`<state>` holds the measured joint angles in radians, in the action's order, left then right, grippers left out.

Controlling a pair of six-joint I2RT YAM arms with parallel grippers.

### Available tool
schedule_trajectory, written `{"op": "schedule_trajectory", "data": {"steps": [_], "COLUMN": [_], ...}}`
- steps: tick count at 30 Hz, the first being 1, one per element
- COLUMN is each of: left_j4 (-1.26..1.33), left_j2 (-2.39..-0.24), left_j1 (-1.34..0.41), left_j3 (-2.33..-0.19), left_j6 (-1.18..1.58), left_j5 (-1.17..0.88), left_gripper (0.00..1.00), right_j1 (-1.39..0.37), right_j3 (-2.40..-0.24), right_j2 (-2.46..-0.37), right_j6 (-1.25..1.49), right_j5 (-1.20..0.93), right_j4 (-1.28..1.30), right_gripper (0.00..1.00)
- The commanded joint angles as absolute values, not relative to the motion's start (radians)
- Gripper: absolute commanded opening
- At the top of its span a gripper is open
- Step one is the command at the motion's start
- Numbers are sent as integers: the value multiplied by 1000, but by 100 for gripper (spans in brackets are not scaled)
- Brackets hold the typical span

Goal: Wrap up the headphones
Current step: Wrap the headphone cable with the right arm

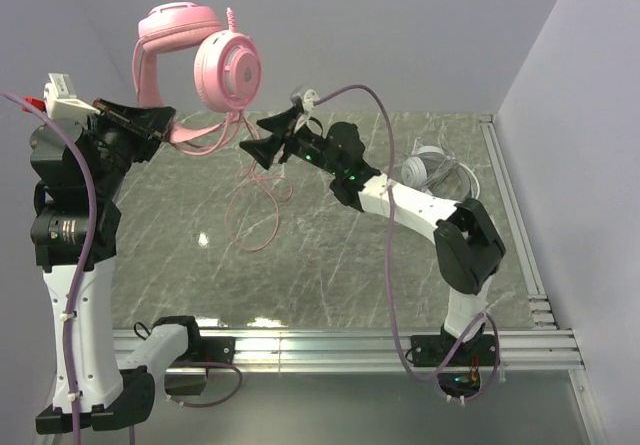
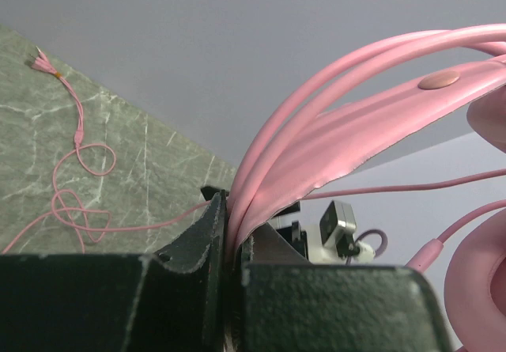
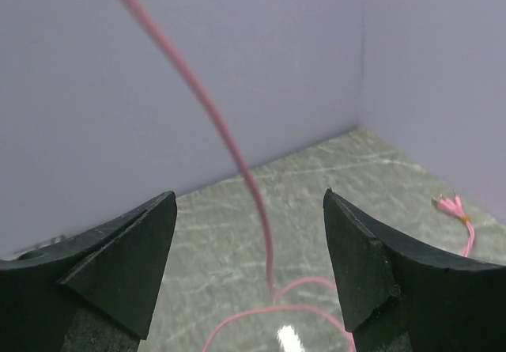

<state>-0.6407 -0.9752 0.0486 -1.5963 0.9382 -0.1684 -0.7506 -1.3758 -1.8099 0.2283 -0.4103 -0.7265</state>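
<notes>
While clamping the arched band of the all-pink padded over-ear headset (image 1: 200,50) in the left gripper (image 1: 150,123), jaws pinched tight on it, cups raised beyond the fingertips, well above the grey marbled table (image 1: 330,265); right gripper (image 1: 268,137) posed with jaws wide apart, holding nothing, long thin pink cord (image 3: 229,142) dangling just ahead between them; probably the cord-catching step, wrapping not yet begun; next calls for closing on the cord, then looping it round the band; white-grey headset (image 1: 432,170) lying well behind the right gripper, unhandled.
</notes>
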Motion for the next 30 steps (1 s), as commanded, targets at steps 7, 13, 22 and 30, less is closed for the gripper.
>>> {"op": "schedule_trajectory", "data": {"steps": [7, 13, 22, 30], "left_j4": [-554, -548, -543, -600], "left_j2": [-959, -956, -965, -1012], "left_j1": [45, 41, 26, 26], "left_j3": [-1585, -1575, -1569, -1626], "left_j6": [1009, 1023, 1037, 980], "left_j5": [-304, -347, -364, -315], "left_gripper": [1, 1, 0, 0], "right_j1": [-784, -799, -825, -825], "right_j3": [-1640, -1669, -1744, -1627], "right_j2": [-1973, -1997, -2034, -1993], "right_j6": [198, 181, 170, 241], "right_j5": [-428, -436, -463, -529], "right_j4": [-701, -718, -681, -742], "right_gripper": [82, 82, 37, 0]}}
